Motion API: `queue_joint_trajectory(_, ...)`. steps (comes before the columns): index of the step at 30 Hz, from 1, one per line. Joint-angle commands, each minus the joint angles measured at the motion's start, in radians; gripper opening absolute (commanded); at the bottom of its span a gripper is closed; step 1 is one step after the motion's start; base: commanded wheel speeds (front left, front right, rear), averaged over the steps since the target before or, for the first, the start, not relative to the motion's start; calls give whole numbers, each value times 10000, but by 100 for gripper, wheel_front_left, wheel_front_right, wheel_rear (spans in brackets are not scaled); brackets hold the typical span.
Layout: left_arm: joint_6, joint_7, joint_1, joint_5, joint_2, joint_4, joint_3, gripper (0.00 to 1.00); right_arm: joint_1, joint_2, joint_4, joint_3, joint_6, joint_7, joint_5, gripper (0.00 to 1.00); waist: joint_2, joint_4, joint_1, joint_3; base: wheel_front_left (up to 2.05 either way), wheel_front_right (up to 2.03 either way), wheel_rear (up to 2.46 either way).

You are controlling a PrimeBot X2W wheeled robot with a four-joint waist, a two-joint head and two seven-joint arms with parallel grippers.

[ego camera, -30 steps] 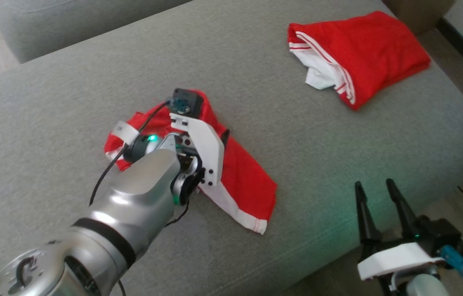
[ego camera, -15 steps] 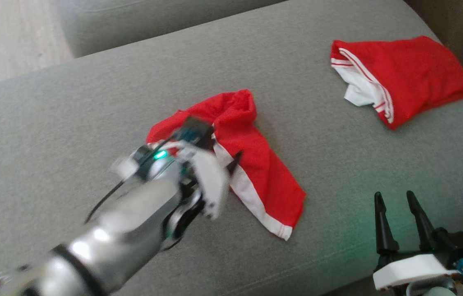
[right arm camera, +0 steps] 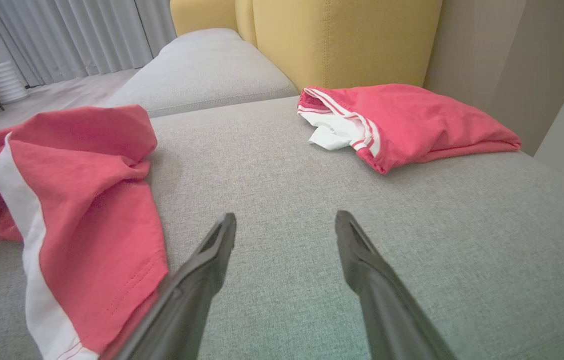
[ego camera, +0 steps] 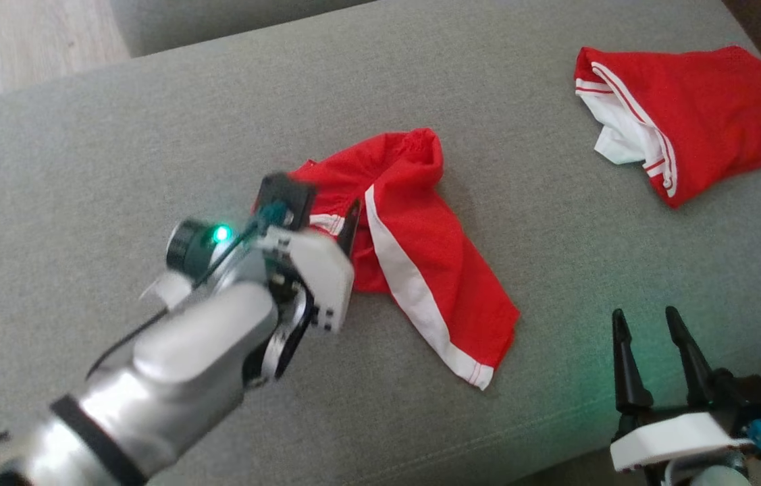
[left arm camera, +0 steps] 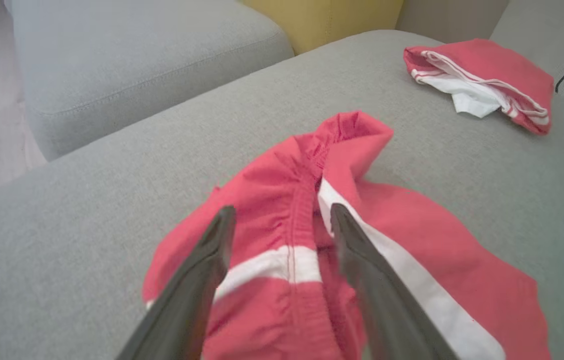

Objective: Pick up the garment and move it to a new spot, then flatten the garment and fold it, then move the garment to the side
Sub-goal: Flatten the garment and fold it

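The red garment [ego camera: 421,256] lies bunched up in the middle of the grey sofa seat [ego camera: 150,135]. It is not flat or folded yet, so most of the job is left. The left claw [left arm camera: 282,210] hangs over it, fingers apart, holding nothing. The right claw [ego camera: 644,312], at the seat's near edge, is apart and empty too. Behind the seat are a yellow backrest [right arm camera: 342,40] and curtains [right arm camera: 86,35].
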Motion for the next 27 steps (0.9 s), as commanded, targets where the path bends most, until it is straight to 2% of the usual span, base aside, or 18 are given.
queue_joint_trajectory(1, -106, -60, -809, 154, -95, 55, 313, 100, -414, -85, -326, 294, 75, -109, -22, 100, 0, -66, 0, 71, 0, 0, 0)
queue_joint_trajectory(9, -993, 72, -1470, 774, -1088, 2134, -266, 100, -539, -85, -289, 397, 75, -109, 27, 100, 0, -338, 0, 312, 0, 0, 0)
queue_joint_trajectory(14, -1298, -256, -1973, 784, -1261, 2968, -76, 100, -609, -85, -298, 358, 75, -109, 64, 100, 0, -473, 0, 416, 0, 0, 0)
queue_joint_trajectory(19, -1403, -585, -2305, 659, -1291, 3526, 220, 100, -562, -85, -281, 339, 75, -109, 28, 100, 0, -531, 0, 437, 0, 0, 0)
queue_joint_trajectory(23, -1484, -606, -2349, 738, -1368, 3985, 123, 100, -566, -85, -271, 347, 75, -109, 6, 100, 0, -546, 0, 446, 0, 0, 0)
queue_joint_trajectory(27, -1765, -598, -2222, 1007, -1658, 4647, -163, 100, -642, -85, -281, 405, 75, -109, -18, 100, 0, -578, 0, 505, 0, 0, 0)
